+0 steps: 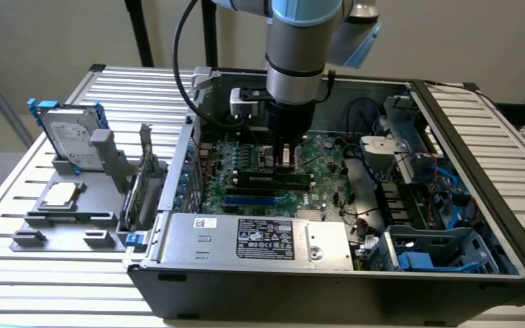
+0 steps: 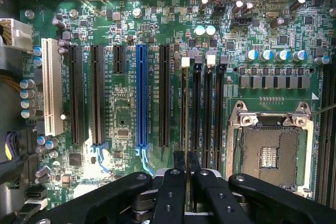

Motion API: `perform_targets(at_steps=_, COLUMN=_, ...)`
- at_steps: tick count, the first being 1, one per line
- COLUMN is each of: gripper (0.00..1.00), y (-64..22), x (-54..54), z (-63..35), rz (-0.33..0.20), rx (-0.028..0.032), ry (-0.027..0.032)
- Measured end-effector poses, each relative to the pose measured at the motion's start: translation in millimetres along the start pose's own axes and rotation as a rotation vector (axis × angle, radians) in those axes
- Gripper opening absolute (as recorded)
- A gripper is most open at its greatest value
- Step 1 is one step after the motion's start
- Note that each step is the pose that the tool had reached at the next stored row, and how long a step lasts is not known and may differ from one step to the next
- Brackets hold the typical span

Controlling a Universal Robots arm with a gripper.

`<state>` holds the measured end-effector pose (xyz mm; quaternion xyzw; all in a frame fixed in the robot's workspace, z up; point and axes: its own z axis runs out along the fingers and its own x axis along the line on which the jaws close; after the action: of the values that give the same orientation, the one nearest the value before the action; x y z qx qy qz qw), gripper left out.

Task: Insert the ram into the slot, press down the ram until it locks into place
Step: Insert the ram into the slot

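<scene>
Arm: reaches down from above into the open case [image 1: 335, 290]; the gripper [image 1: 286, 156] is low over the board [image 1: 322, 154]
Pincer: in the wrist view the gripper [image 2: 187, 177] is pinching the ram [image 2: 181, 160]; fingers [image 2: 170, 192] close on either side
Ram: seen edge-on, a thin strip between the fingers; upright over the board, in line with the slot [image 2: 185, 108]
Slot: outermost of four black sockets side by side; between the longer black slots and the CPU socket [image 2: 270, 150]; pale clip at its far end
Seating: whether the ram touches the slot, I cannot tell
Nearby: blue slot [image 2: 140, 98] well apart; a hard drive [image 1: 71, 137] stands on the table on the exterior view's left
</scene>
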<state>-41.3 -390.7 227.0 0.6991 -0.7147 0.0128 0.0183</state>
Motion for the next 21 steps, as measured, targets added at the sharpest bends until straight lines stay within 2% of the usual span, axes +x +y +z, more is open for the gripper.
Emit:
perform_targets(at_steps=12, gripper=0.15, y=0.0, x=0.0, z=0.0, rz=0.0, rx=0.0, ry=-0.0001)
perform_targets(at_steps=14, gripper=0.27, y=0.0, x=0.0, z=0.0, rz=0.0, rx=0.0, ry=-0.0001)
perform_targets(at_steps=15, gripper=0.27, y=0.0, x=0.0, z=-0.3, rz=0.0, rx=0.0, ry=-0.0001)
perform_targets(at_steps=17, gripper=0.27, y=0.3, x=0.2, z=-4.0, rz=0.0, rx=0.0, ry=-0.0004)
perform_targets(at_steps=21, gripper=0.27, y=2.1, x=1.0, z=-20.5, rz=0.0, rx=-0.0001, ry=-0.0015)
